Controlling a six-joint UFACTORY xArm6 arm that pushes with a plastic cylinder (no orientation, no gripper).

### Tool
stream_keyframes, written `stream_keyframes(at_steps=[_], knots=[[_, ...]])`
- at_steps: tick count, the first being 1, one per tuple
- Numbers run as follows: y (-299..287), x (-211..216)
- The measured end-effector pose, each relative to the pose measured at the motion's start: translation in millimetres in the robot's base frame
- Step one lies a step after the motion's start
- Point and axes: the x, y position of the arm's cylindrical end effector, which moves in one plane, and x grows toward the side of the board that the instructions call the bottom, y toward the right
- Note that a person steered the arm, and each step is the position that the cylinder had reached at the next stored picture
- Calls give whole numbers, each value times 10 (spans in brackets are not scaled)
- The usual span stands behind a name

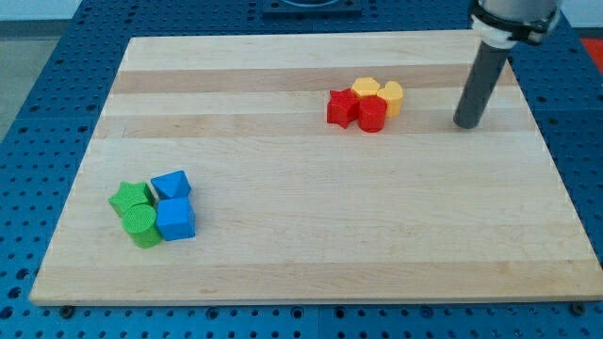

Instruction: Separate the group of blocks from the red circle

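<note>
Our tip sits right of the red circle, clear of it; no claw on this rod. Red circle's jammed against a red block and two yellow blocks. Shove wrong and the whole cluster slides together.

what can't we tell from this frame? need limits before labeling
- Arm above my tip: cut off by the view's top edge.
- Yellow blocks: partly hidden behind the red blocks; shapes unclear, and which red one is the circle is uncertain.
- Green star: partly covered by the green cylinder.
- Blue blocks: contact between them unclear.
</note>
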Motion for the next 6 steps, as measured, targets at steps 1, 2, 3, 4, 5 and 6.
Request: stream_keyframes(at_steps=[1,2,3,4,5,6], knots=[[-138,-214],[-347,-367],[-580,-373],[-803,-373],[-1025,-374],[-1212,-396]])
